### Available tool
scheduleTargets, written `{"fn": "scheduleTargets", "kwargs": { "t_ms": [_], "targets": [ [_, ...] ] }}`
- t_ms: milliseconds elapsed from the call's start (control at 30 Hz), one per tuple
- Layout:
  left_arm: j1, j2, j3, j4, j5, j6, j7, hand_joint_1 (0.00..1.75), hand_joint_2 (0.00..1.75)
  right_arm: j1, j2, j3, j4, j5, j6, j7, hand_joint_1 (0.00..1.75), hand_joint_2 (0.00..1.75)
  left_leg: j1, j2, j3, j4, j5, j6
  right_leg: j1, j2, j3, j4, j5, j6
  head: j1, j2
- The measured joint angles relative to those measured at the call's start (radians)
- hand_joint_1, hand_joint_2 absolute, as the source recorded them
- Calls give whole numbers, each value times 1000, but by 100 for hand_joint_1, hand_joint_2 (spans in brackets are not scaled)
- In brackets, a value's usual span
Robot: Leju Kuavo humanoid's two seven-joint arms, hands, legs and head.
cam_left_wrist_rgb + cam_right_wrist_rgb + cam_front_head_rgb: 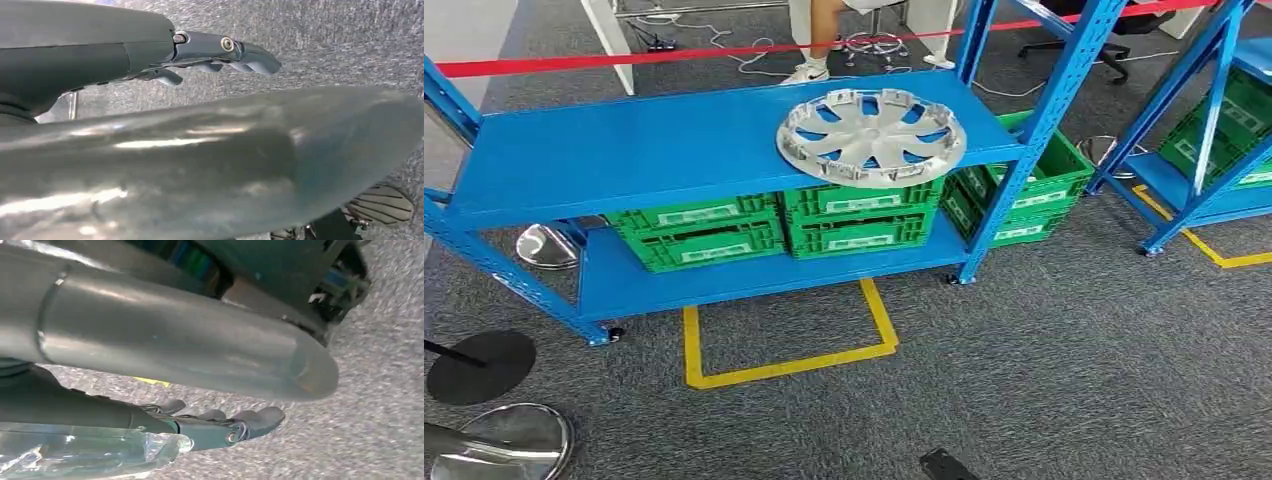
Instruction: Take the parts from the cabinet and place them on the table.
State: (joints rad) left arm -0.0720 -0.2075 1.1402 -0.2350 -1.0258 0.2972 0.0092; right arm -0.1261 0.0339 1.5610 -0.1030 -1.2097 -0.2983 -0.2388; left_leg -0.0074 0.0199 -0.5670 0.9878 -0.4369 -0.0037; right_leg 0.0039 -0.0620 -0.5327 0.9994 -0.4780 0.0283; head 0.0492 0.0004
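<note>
Facing a blue steel shelving rack from a little way back; the round silver plastic wheel cover lies flat, ribbed inner side up, toward the right end of the rack's top shelf, close to the front edge and just beside the right front upright.

Left hand hangs over grey carpet, fingers loosely extended and apart, holding nothing. Right hand likewise: fingers loosely spread, nothing in them.

No table in frame, so I can't tell whether this shelf is the pickup spot or where the drop-off is. The scene fits either standing off ahead of a pick or a pause between parts.

If the cover is the pick target, my read on doing it well:
- Square up to the cover, not to the yellow floor box, which sits left of it.
- It's wide, thin and probably light and flexy; grip opposite rim edges with both hands rather than pinching a spoke.
- Mind the right upright on the right hand's approach.
- Lift straight up, since the rim clips could catch on the shelf lip.
- Green plastic crates below are out of the reach path.
</note>
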Motion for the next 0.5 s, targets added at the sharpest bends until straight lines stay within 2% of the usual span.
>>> {"fn": "scheduleTargets", "kwargs": {
  "t_ms": [267, 500],
  "targets": [
    [-2, 1, 12, 0, 2, -4, 9, 0, 0, 0, 0, -2, 0, -2, 0, 1, 0, 0, 3, 0, 0, -1, 3, 1, 3, 0, -1, 0, 0, 1, 0, 0],
    [-3, 1, 17, 0, 0, -7, 10, 0, 0, 0, 0, -1, 0, 8, 11, -34, 0, 0, 4, 0, 0, -1, 4, 0, 3, 0, -2, 1, 0, 0, 0, 0]
  ]
}}
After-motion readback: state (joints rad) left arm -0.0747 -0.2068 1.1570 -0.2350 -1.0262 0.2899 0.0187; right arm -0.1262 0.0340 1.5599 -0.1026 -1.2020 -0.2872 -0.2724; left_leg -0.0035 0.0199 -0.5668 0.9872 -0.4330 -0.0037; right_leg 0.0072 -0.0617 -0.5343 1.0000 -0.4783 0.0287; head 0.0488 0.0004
